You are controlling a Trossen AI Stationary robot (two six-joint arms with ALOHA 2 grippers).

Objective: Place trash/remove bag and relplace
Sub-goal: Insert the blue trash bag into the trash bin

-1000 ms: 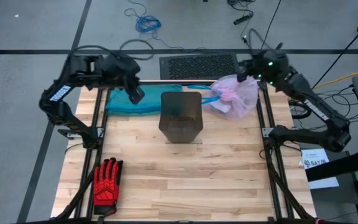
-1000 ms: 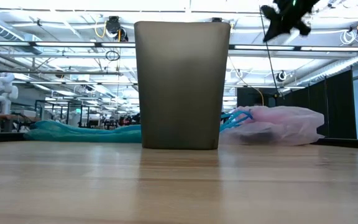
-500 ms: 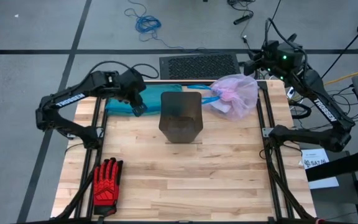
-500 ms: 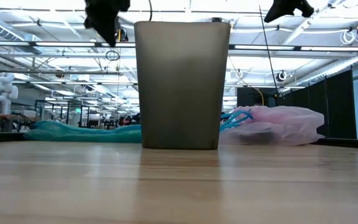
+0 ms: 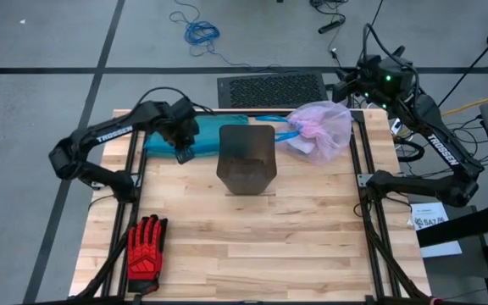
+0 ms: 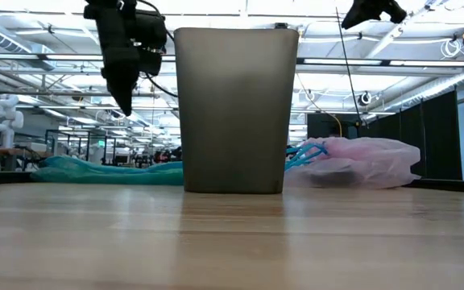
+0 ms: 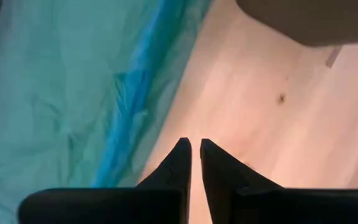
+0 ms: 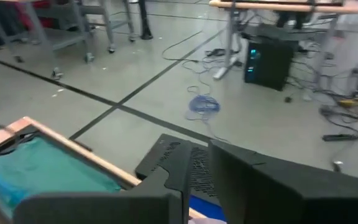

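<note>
On the wooden table point(image 5: 252, 237) the grey bin point(image 5: 246, 158) stands near the back edge. The left gripper point(image 5: 184, 152) has dropped lower beside the bin since half a second ago, fingers nearly closed and empty, over the teal bag point(image 5: 161, 140). The pink bag point(image 5: 322, 129) lies on the bin's other side. The right gripper point(image 8: 197, 165) stays raised behind the pink bag, nearly closed, empty. A red glove point(image 5: 145, 246) lies at the front corner.

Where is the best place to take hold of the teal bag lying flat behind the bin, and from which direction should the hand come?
Probably the near edge of the teal bag, where its blue folded hem lies on the wood. The left hand, fingers nearly together, hangs just above that edge beside the bin. The bag lies flat and thin, so come straight down and pinch a fold of the hem. The right hand waits high over the pink bag.
</note>
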